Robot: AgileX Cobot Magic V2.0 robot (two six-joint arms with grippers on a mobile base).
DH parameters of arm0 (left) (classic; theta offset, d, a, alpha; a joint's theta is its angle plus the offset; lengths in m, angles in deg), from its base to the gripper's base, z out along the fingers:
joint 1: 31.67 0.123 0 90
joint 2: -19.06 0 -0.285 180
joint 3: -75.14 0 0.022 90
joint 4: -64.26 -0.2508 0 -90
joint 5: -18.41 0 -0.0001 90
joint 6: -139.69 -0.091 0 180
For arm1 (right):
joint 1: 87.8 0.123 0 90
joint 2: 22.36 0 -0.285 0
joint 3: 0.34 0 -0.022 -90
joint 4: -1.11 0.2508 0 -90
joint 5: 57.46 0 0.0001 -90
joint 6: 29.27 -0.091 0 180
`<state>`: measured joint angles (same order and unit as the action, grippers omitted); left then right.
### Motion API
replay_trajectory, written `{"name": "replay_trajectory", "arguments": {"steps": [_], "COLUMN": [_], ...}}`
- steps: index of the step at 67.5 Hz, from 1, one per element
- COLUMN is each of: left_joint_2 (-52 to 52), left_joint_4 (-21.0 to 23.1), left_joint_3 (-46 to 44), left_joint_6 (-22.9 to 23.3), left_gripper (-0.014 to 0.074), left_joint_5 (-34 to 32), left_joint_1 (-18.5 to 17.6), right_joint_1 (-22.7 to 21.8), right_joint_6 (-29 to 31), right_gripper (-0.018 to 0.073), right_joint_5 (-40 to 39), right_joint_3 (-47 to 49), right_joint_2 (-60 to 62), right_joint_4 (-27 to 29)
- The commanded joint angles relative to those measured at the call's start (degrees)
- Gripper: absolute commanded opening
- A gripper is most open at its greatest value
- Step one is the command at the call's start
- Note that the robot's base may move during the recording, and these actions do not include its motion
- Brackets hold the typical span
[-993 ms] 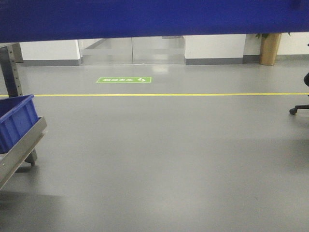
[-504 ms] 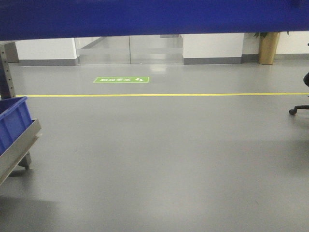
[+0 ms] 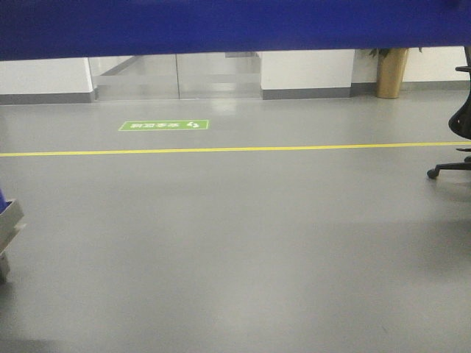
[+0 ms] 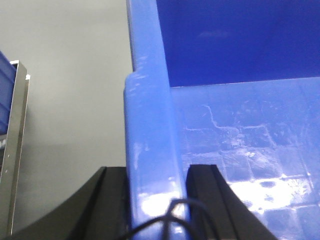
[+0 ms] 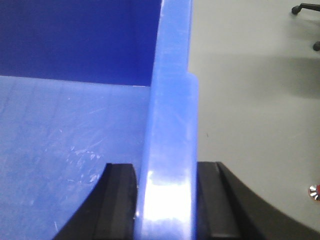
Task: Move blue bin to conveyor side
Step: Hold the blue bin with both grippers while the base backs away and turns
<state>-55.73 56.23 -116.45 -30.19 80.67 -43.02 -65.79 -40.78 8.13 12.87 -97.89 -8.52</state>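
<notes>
The blue bin [image 3: 235, 26] hangs off the floor between my two arms; its glossy wall fills the top strip of the front view. My left gripper [image 4: 157, 172] is shut on the bin's left rim [image 4: 150, 125], one black finger outside the wall and one inside. In the same way, my right gripper [image 5: 165, 170] is shut on the right rim [image 5: 172, 125]. The bin's scuffed inner floor [image 4: 250, 145] shows in both wrist views. The conveyor side is out of view.
Grey floor lies ahead with a yellow line [image 3: 235, 148] and a green floor sign [image 3: 163, 126]. A steel rack corner [image 3: 9, 220] shows at the far left, also the rack [image 4: 15, 150] holding another blue crate [image 4: 4, 90]. An office chair [image 3: 456, 147] stands right.
The front view has swung to the right: the rack and its blue crate slid almost out at the left, and the chair came further in at the right. Both grippers still hold the bin.
</notes>
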Motion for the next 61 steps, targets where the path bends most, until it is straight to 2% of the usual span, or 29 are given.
{"name": "replay_trajectory", "arguments": {"steps": [1,61], "left_joint_2": [0.9,0.9], "left_joint_4": [3.2,3.2], "left_joint_3": [-1.1,-1.1], "left_joint_6": [-0.5,-0.5], "left_gripper": [-0.0015,-0.0015], "left_joint_5": [-6.6,-6.7], "left_joint_1": [-1.0,-1.0], "right_joint_1": [0.4,0.4], "right_joint_6": [1.1,1.1], "right_gripper": [-0.0072,-0.0072], "right_joint_5": [-10.8,-11.3], "right_joint_3": [0.9,0.9], "right_joint_2": [1.0,1.0], "right_joint_4": [1.8,1.8]}}
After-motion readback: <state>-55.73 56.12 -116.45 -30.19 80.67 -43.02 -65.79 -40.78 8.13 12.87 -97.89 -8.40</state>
